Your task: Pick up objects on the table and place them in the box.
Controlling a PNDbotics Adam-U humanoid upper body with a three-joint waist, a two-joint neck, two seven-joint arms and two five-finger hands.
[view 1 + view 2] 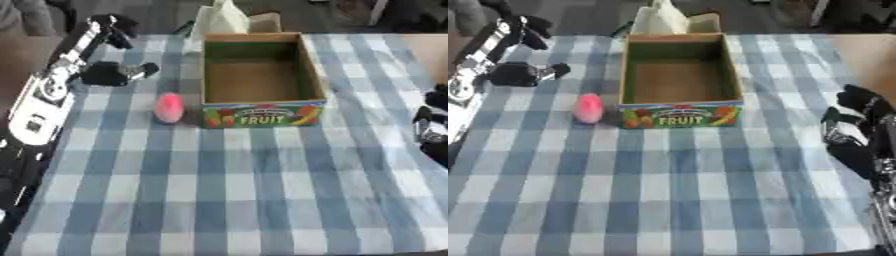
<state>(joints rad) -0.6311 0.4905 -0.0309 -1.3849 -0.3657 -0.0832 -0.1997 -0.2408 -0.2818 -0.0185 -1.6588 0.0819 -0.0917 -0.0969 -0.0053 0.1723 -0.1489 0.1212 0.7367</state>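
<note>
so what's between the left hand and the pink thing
Nothing but bare checked cloth. In the left eye view the left hand hangs up and left of the pink thing, with only cloth between.

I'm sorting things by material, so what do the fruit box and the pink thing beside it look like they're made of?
The box looks like cardboard: matte brown inside walls and floor, thin straight sides, a printed "FRUIT" label on the front. The pink object is rounded and smooth with a slight sheen, possibly plastic or foam play fruit; the look leaves it open.
</note>
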